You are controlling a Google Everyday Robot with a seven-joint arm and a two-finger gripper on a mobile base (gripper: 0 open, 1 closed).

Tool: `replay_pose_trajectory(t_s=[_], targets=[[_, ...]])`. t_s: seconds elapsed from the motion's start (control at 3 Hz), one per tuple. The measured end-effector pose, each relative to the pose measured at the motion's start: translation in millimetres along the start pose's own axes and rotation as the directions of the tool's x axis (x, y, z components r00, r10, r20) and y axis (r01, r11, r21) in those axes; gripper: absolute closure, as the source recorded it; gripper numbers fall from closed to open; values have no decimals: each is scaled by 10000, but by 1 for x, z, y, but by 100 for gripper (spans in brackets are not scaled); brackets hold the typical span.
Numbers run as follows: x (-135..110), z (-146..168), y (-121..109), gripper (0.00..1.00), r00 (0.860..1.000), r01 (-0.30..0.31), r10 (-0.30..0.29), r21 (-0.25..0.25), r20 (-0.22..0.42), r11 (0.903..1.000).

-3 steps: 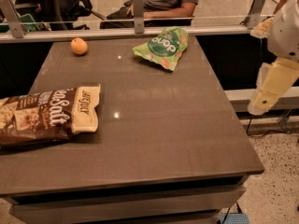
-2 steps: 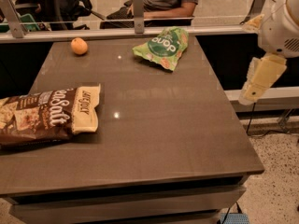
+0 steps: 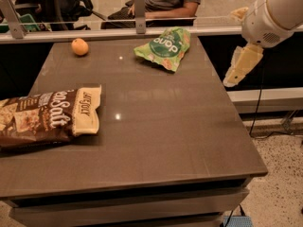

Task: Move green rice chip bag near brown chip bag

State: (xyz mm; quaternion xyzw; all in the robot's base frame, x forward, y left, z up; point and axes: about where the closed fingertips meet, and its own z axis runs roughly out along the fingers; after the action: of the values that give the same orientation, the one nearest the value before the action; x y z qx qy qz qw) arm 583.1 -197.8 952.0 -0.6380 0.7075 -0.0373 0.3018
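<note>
A crinkled green bag (image 3: 164,48), round dark logo facing up, lies at the far side of the table (image 3: 161,126). The brown bag (image 3: 45,117), lettered "Sea Salt", lies flat at the left edge, cream end inward, well apart. The gripper (image 3: 241,66) hangs beyond the right edge.

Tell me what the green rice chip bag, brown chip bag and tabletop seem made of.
Green rice chip bag: probably thin plastic film; crinkled, slightly shiny.
Brown chip bag: similar film, glossier, its creases catching light.
Table: hard, smooth, semi-gloss top, maybe laminate; it shows reflected light spots.
Gripper, beyond the table's right edge: cream, apparently matte plastic.
</note>
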Motion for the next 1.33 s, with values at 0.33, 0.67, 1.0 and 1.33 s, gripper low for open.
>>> replay_pose_trajectory(t_s=[0.33, 0.67, 1.0, 1.33], targets=[[-13, 21, -36, 0, 9961, 139, -170, 368, 863, 9992], [-13, 21, -36, 0, 9961, 141, -172, 365, 864, 9992], [-13, 32, -45, 0, 9931, 210, -262, 461, 1141, 9987], [-24, 61, -66, 0, 9832, 626, -717, 592, 1678, 9963]])
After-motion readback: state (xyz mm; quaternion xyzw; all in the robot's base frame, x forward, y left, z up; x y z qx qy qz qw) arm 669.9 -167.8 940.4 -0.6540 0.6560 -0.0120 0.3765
